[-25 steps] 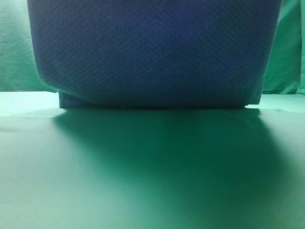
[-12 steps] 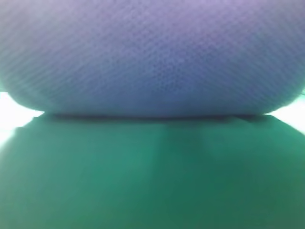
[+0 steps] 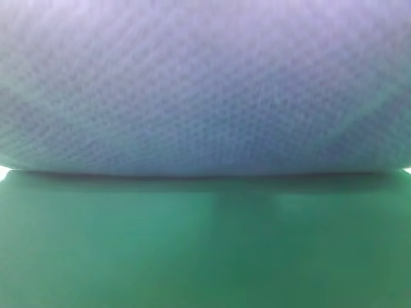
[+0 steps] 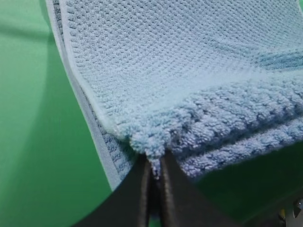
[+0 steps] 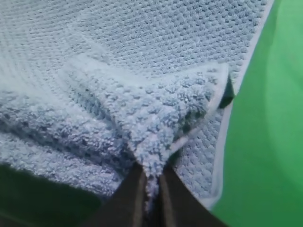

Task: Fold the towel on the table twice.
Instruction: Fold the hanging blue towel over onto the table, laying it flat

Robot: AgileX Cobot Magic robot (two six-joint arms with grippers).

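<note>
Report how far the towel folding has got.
Done: the towel already lies in stacked layers, so one fold looks made. In hand: the left gripper and right gripper each pinch a bunched corner with jaws closed, and in the high view the raised towel fills the upper frame above the table. Left: laying this fold down flat; the pictures cannot confirm it is the last.

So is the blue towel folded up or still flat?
Folded, partly at least. The towel shows stacked layers at the edge, where the left gripper and right gripper pinch it. How many folds: cannot tell.
</note>
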